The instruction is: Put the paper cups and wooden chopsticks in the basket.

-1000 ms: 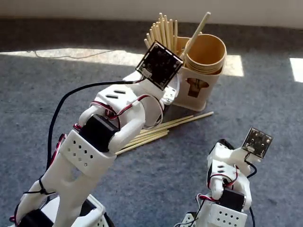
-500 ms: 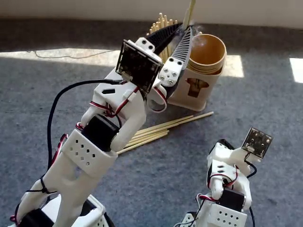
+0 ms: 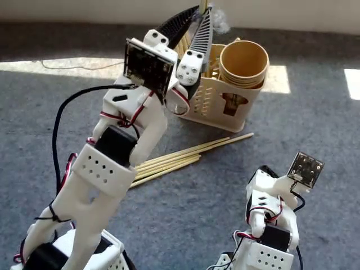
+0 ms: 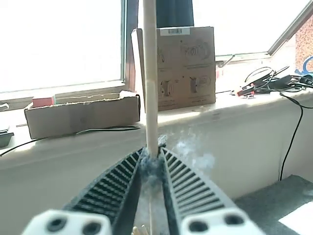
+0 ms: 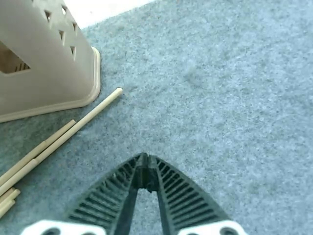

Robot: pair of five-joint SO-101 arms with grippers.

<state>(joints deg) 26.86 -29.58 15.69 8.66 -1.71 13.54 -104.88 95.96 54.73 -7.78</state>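
Observation:
A beige perforated basket [image 3: 225, 109] stands on the grey carpet with a stack of paper cups [image 3: 244, 62] inside it. My left gripper [image 3: 196, 16] is raised above the basket's back left side, shut on one wooden chopstick [image 4: 149, 73] that stands upright between its fingers [image 4: 152, 155]. Several more chopsticks [image 3: 180, 157] lie loose on the carpet in front of the basket. My right gripper [image 5: 145, 177] is shut with nothing in it, low over the carpet near the end of one loose chopstick [image 5: 93, 113].
The basket's corner [image 5: 49, 63] lies close ahead of the right gripper. The right arm [image 3: 275, 202] sits at the near right. Open carpet spreads right of the basket. A window sill with cardboard boxes [image 4: 80, 112] and cables runs behind.
My left gripper has risen from the basket's top to higher above it, bringing the held chopstick from a lean to upright. The right arm has not moved.

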